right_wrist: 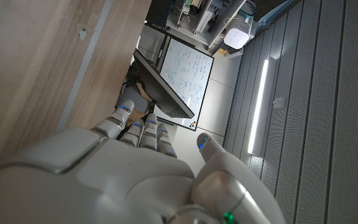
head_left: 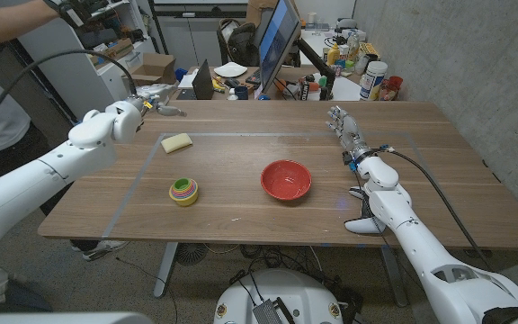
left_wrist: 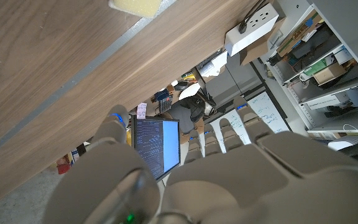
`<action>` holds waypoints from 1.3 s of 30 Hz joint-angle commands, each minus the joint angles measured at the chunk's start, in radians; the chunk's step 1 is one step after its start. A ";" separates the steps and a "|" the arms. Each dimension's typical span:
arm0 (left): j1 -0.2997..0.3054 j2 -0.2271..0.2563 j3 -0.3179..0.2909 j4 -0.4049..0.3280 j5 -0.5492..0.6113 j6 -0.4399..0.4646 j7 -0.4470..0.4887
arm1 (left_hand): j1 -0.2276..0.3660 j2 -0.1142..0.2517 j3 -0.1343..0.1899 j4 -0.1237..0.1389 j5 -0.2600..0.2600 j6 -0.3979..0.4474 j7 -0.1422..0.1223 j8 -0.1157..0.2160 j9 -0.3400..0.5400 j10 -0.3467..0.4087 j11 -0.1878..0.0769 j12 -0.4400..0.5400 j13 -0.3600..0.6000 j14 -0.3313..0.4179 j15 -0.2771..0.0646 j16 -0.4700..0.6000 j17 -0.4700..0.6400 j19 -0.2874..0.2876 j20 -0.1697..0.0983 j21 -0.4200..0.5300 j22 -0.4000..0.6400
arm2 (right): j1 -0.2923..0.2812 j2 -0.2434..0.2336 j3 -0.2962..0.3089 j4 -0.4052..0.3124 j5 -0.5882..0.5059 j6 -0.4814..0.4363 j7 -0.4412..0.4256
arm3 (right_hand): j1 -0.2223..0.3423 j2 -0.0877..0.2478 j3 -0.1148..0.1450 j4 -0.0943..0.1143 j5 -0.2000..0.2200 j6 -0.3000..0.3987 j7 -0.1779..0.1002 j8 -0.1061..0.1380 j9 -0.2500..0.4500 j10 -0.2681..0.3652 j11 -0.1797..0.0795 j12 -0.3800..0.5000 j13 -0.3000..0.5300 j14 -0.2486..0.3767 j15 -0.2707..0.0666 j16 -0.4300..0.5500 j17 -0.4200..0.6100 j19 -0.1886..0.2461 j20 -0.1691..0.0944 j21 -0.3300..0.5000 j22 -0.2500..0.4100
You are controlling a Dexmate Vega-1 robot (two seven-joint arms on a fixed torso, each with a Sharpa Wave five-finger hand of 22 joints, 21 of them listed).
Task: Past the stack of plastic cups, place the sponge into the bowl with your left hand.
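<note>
While left hand (head_left: pixel 131 115) hovered at table's (head_left: pixel 241 207) far left corner, yellow sponge (head_left: pixel 177 142) lay just nearer robot than it and toward table's middle, apart from fingers, long axis roughly crosswise. Hand held nothing; fingers looked loosely spread, though small in head view. Stack of coloured plastic cups (head_left: pixel 184 191) stood nearer robot than sponge; red bowl (head_left: pixel 286 180) beyond stack, toward right hand (head_left: pixel 347 130). Right hand stood empty, fingers extended together, well apart from sponge. Left plainly nearer.
</note>
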 commanded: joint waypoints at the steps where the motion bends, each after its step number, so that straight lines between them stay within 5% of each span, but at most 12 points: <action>1: -0.036 -0.027 0.019 0.061 0.093 -0.046 -0.039 | 0.035 0.000 -0.006 -0.006 0.015 0.004 0.003 0.003 0.003 0.008 0.001 0.005 0.005 0.007 0.003 0.002 0.004 0.014 -0.013 0.002 -0.001 | 0.018 0.012 -0.001 0.030 -0.009 0.007 -0.001 | -0.009 0.033 -0.002 0.001 0.004 0.002 0.010 0.009 0.004 0.009 -0.003 0.003 0.005 0.001 0.007 0.007 0.002 0.008 -0.028 -0.002 0.005; 39: -0.123 -0.130 0.151 0.259 0.196 -0.115 -0.092 | 0.140 -0.011 -0.067 -0.006 0.082 0.014 0.006 -0.003 0.005 0.014 0.006 0.002 0.007 0.009 0.003 -0.004 0.003 0.013 -0.025 -0.016 -0.002 | 0.048 0.030 0.001 0.094 -0.023 0.028 0.019 | -0.011 0.027 -0.009 -0.001 0.007 0.006 0.009 0.010 0.004 0.008 -0.001 0.002 0.005 0.002 0.009 0.005 0.001 0.011 -0.025 -0.010 0.005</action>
